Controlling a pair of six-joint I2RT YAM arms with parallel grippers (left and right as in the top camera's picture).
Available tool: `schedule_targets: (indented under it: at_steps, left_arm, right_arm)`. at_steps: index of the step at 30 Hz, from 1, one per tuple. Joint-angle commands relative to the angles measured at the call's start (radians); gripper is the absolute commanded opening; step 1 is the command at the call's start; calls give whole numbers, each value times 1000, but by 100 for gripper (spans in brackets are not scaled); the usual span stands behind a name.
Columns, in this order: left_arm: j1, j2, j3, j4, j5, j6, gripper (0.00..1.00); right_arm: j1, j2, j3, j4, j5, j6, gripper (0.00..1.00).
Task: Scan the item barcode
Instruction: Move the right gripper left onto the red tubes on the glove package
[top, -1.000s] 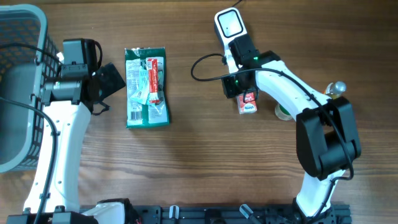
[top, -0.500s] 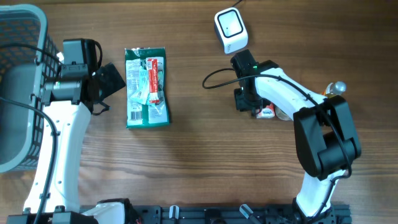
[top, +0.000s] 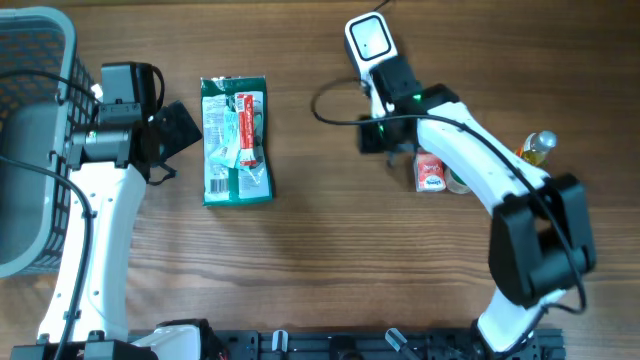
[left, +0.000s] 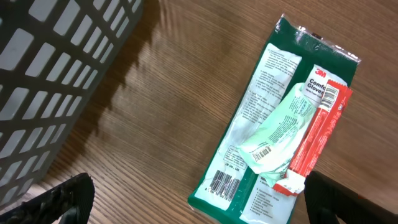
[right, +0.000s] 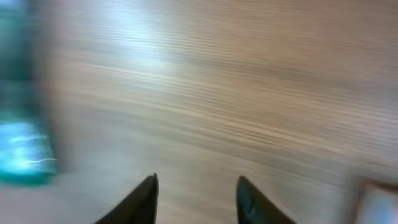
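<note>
The white barcode scanner (top: 368, 40) lies at the back of the table. A small red-and-white box (top: 431, 172) stands apart from my right gripper (top: 375, 138), which hovers just below the scanner. The blurred right wrist view shows that gripper (right: 196, 182) open, with only bare wood between its fingers. A green glove packet (top: 236, 140) lies flat at the left with a red-and-white pack on top. Its barcode (left: 225, 182) faces up. My left gripper (left: 202, 205) is wide open beside the packet's near end, touching nothing.
A grey basket (top: 30, 140) fills the far left edge, and its wall (left: 50, 74) shows in the left wrist view. A small bottle (top: 458, 182) stands against the box, and a yellow-labelled bottle (top: 536, 148) stands further right. The right arm's own cable (top: 330, 110) loops near my right wrist.
My right gripper set the small box down beside the bottle, let go and moved up and left toward the scanner. The left arm has not moved.
</note>
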Motion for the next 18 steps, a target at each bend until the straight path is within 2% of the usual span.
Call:
schedule_targets:
  at_steps: [1, 3, 6, 11, 16, 18]
  left_arm:
    - [-5, 2, 0, 2, 2, 8, 100]
    - [-5, 2, 0, 2, 2, 8, 100]
    - [-5, 2, 0, 2, 2, 8, 100]
    - [-5, 2, 0, 2, 2, 8, 100]
    - [-5, 2, 0, 2, 2, 8, 100]
    - [-5, 2, 0, 2, 2, 8, 100]
  right_arm:
    - [25, -26, 11, 175, -501, -6, 100]
    - [43, -19, -8, 270, -555, 18, 100]
    - [79, 6, -13, 330, -536, 39, 100]
    - [171, 67, -13, 385, -432, 80, 76]
    - [248, 121, -13, 473, -363, 80, 74]
    - [272, 136, -13, 506, -317, 80, 70]
